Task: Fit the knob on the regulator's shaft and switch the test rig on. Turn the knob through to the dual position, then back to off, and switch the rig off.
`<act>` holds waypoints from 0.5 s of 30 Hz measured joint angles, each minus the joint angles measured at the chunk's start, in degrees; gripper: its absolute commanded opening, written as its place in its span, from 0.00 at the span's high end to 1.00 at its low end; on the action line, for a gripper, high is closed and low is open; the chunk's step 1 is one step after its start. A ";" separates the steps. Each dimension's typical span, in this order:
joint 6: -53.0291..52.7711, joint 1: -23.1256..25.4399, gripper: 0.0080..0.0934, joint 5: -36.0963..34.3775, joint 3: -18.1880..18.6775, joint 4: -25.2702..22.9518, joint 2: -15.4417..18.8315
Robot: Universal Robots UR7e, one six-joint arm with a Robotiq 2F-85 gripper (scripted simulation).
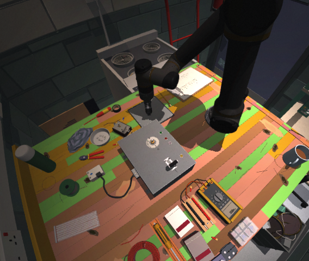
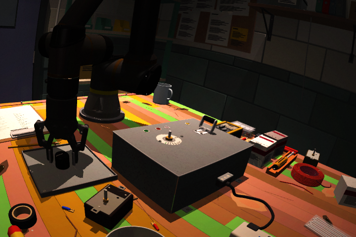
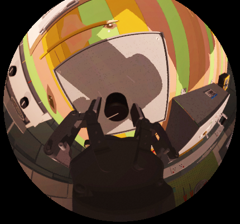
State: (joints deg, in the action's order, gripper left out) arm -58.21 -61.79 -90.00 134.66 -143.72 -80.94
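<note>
The black knob point(image 2: 62, 160) point(image 3: 116, 107) is hidden by the gripper in the side camera; it stands upright on a grey tray point(image 1: 151, 111) point(image 2: 66, 168) at the far end of the bench. My gripper point(image 1: 148, 112) point(image 2: 61, 158) point(image 3: 115, 111) is lowered around the knob, open, holding nothing. The grey test rig point(image 1: 156, 157) point(image 2: 181, 155) sits just beside the tray. Its regulator shaft point(image 2: 169, 135) stands bare over a white dial point(image 1: 152, 142), with the lever switch point(image 1: 171, 164) point(image 2: 207, 125) toward the rig's other end.
Behind the tray lie a clipboard point(image 1: 190, 81) point(image 2: 12, 121) and my arm's base point(image 1: 223, 120). A spare regulator point(image 2: 108, 205) and tape roll point(image 2: 22, 215) lie on the near side of the tray. A multimeter point(image 1: 219, 200), mug point(image 1: 298, 156) and cable point(image 2: 254, 205) lie around the rig.
</note>
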 measured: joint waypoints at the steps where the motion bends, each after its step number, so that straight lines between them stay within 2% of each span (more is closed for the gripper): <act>1: 0.00 0.00 0.36 0.00 0.00 0.00 0.00; 8: 0.00 0.00 0.36 0.00 0.00 -0.01 0.00; 15: 0.00 0.00 0.51 0.00 0.00 -0.01 0.01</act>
State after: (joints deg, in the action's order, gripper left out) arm -58.21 -61.79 -90.00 134.67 -143.74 -80.94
